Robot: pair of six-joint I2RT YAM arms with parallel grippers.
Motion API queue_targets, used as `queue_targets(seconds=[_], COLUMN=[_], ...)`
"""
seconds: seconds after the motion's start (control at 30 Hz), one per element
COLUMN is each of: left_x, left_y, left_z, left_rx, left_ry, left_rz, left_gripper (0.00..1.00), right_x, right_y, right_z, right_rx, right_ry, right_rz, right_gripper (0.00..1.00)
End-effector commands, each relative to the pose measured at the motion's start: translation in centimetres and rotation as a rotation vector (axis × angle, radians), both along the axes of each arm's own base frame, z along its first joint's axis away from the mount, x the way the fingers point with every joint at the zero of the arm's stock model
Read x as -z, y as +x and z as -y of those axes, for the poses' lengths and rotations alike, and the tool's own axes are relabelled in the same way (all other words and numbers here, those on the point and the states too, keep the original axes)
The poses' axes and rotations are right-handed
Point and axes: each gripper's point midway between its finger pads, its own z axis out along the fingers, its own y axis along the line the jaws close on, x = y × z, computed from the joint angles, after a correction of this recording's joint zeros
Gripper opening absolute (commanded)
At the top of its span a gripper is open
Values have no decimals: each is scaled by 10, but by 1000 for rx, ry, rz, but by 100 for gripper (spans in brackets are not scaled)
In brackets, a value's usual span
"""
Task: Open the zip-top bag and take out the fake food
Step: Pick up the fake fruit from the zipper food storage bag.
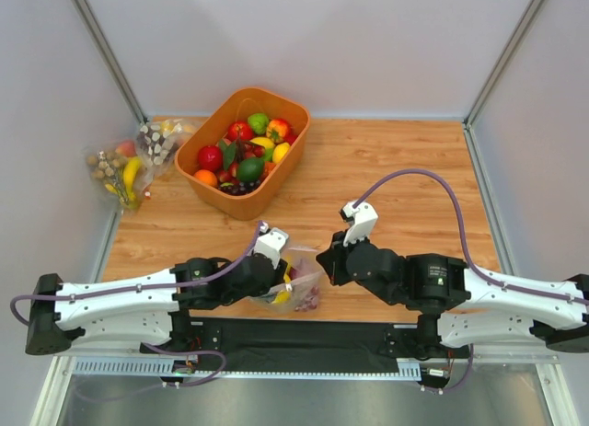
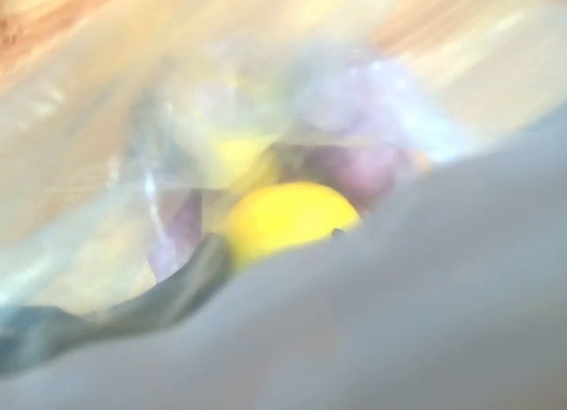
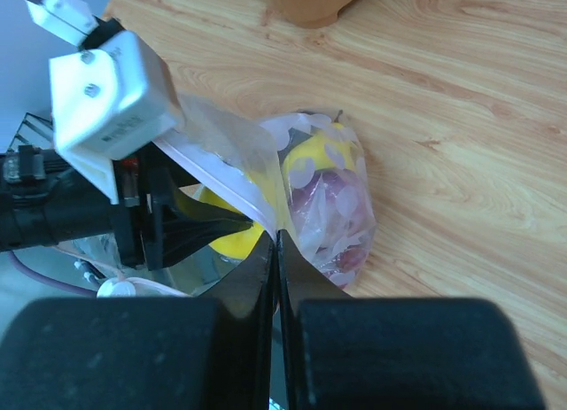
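The zip-top bag lies at the table's near edge between my two grippers, with yellow fruit and purple pieces showing through it. My right gripper is shut on the bag's mouth edge beside the white zip strip. My left gripper comes in from the left, and its black fingers taper together onto the other side of the mouth. The blurred left wrist view shows a yellow round fruit and purple pieces behind plastic; a grey blur hides the lower half.
An orange basket full of plastic fruit stands at the back centre. Clear bags with a banana and nuts lie at the back left by the wall. Grey walls close in the left, right and back sides.
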Motion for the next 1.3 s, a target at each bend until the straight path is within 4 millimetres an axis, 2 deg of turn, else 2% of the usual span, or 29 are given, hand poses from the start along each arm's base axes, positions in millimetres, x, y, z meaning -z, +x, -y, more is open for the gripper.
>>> queue_targets(seconds=[0.0,0.13,0.47,0.77,0.93,1.07,1.27], left_x=[-34,-65,-123,-141,-168,-175,-172], left_y=[0,0,5,17,18,10,-8], left_z=[-3,-7,-15,-2,-6,-12,-16], left_rx=[28,40,24,44,48,72,152], left_ry=[-83,-188,-395,-350,-396,-404,-423], left_rz=[43,88,202,274,314,296,243], left_gripper=[0,0,0,0,0,0,0], right_x=[-7,-5,0,-9,9,14,8], right_y=[7,8,5,-14,-20,-17,-2], right_z=[8,7,-3,-40,-50,-46,-25], right_rx=[55,55,29,-78,-89,-63,24], right_ry=[12,3,-9,17,-24,-42,-75], right_rz=[26,27,12,18,-2,0,46], right_gripper=[0,0,0,0,0,0,0])
